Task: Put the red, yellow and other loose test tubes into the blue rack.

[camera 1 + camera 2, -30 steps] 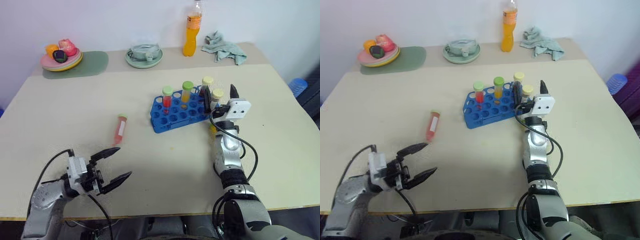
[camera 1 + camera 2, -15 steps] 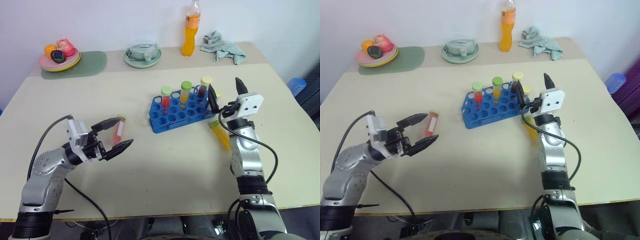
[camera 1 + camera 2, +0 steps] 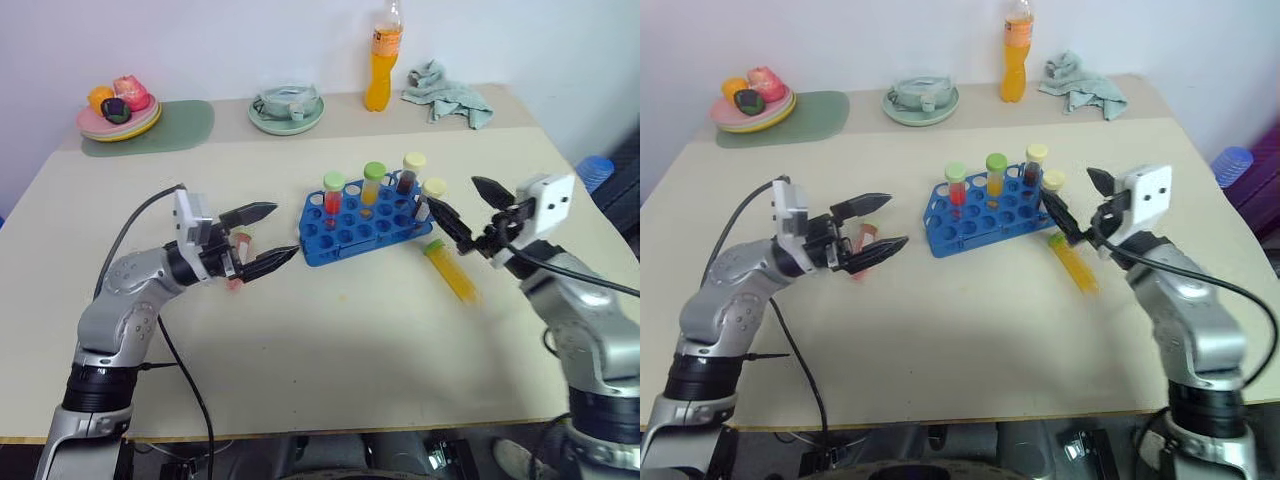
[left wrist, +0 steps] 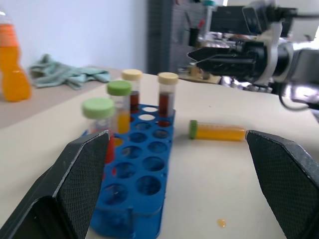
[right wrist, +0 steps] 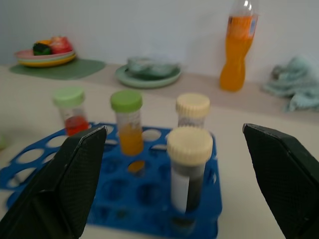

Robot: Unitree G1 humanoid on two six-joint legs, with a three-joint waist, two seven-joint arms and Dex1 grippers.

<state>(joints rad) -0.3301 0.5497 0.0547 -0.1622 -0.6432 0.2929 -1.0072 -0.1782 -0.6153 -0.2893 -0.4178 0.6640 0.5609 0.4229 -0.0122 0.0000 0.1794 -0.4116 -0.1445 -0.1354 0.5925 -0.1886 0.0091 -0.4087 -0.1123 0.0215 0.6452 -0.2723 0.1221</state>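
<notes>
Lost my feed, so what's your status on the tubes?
Both pincers, left and right, open, empty. Four tubes upright in blue rack. Yellow tube and red tube lying loose on table. Nothing blocking.

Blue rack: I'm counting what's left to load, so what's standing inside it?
The blue rack holds four upright capped tubes, two green-capped, two cream-capped. Their bottoms are hidden in the holes.

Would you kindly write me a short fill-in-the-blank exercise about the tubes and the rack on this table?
1. The blue rack holds ____ upright tubes.
2. The yellow tube lying beside the rack has a ____ cap.
3. The red tube lies below the ____ tool.
4. Both tools, including the right tool, stand ____.

Missing words: four; green; left; open
</notes>
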